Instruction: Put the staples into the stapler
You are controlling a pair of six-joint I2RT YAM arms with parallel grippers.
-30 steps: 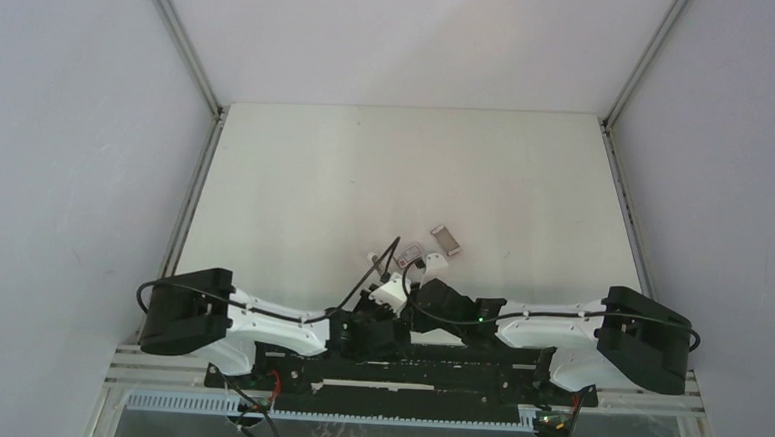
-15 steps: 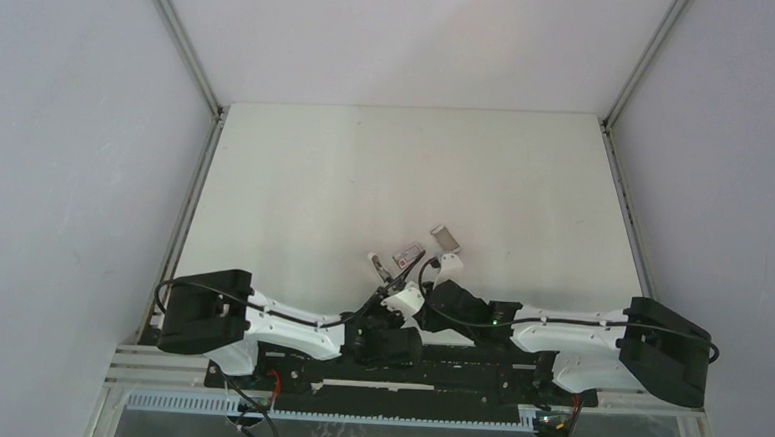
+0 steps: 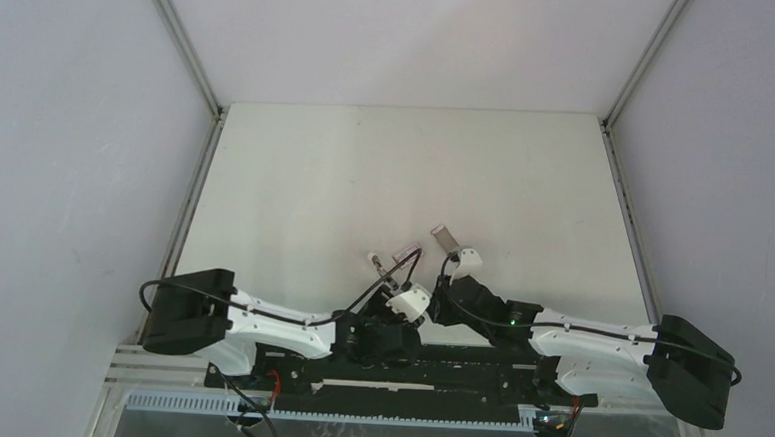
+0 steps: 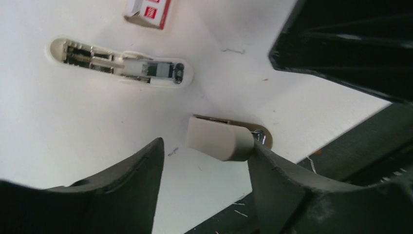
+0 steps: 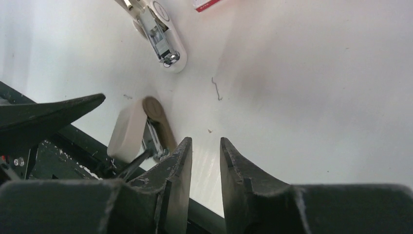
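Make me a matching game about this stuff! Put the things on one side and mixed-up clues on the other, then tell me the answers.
Things:
1. staple box
2. long stapler part
3. beige stapler part
4. right gripper

Clues:
A. between the left gripper's open fingers
B. red and white
C. lying with its metal inside showing
D. fingers slightly apart, holding nothing

Pairs: 1-B, 2-C, 3-A, 4-D

Staples box behind opened stapler on table, smaller item nearer, between left gripper fingers.
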